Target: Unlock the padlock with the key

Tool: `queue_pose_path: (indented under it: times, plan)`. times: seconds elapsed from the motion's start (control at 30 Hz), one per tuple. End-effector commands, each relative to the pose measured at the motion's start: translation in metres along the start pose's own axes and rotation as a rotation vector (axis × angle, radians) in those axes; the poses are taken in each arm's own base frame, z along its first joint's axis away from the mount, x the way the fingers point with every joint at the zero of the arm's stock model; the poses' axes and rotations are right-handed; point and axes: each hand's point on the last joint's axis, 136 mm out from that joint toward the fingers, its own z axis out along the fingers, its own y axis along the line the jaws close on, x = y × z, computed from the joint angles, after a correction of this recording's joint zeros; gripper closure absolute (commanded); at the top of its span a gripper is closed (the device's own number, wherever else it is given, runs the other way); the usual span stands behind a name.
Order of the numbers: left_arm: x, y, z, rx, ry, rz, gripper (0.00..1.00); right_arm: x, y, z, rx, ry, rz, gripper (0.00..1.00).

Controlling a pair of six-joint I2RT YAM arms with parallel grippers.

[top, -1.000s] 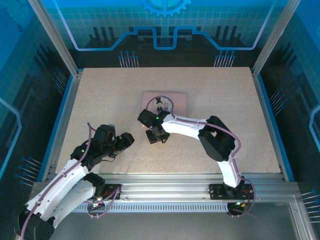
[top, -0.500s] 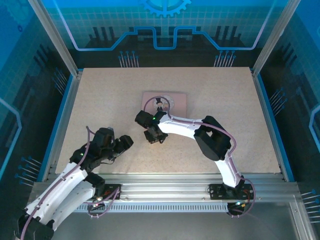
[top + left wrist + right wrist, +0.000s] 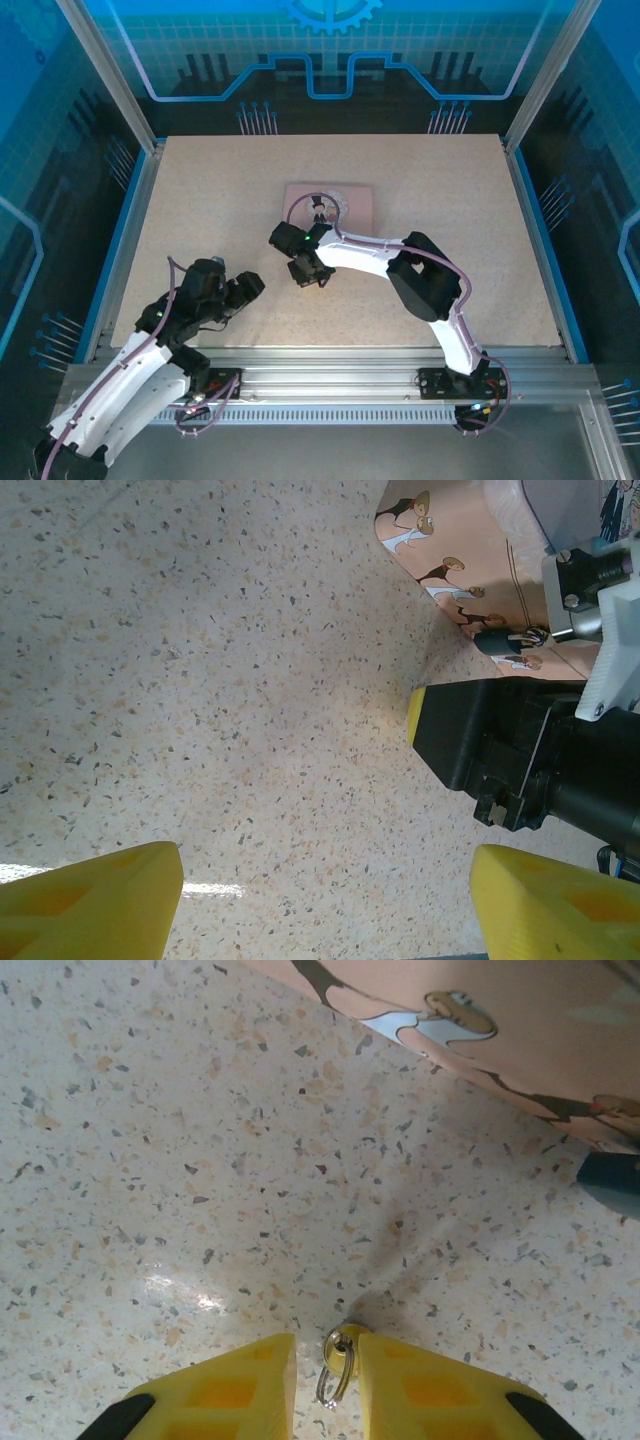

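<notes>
Bright, even light from above falls on the table (image 3: 200,200), while the blue walls (image 3: 40,150) around it stay dim. Each wrist view shows a pale glare patch and soft shadows on the table, and the key (image 3: 338,1365) glints in the right one.

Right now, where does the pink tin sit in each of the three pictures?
Top external: the tin lies mid-table, just beyond the right gripper.
Left wrist: the tin is at the upper right, above the right gripper.
Right wrist: the tin crosses the top right corner.
Shared landmark: the right gripper, partly open over a key ring, beside the tin's near edge.
</notes>
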Motion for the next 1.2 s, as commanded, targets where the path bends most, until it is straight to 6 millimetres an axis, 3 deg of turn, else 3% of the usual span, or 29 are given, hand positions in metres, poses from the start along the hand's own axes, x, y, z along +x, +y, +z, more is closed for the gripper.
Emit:
queue_pose_path:
  times: [0.0, 0.4, 0.6, 0.87, 1.17]
  plan:
    - [0.004, 0.009, 0.001, -0.024, 0.008, -0.006, 0.23, 0.032, -0.005, 0.015, 0.042, 0.097, -0.018, 0.7]
    - [0.003, 0.007, 0.0, -0.021, 0.002, -0.003, 0.23, -0.003, -0.011, -0.053, 0.028, -0.098, -0.012, 0.52]
    - [0.002, 0.001, -0.002, 0.0, 0.002, 0.007, 0.22, -0.001, -0.013, -0.073, -0.01, -0.151, 0.02, 0.51]
    - [0.001, -0.005, -0.002, 0.012, 0.012, 0.028, 0.23, 0.018, -0.014, -0.067, -0.059, -0.292, 0.084, 0.51]
    - [0.002, -0.004, -0.002, 0.004, 0.015, 0.027, 0.23, 0.025, -0.004, -0.035, 0.006, -0.343, 0.07, 0.51]
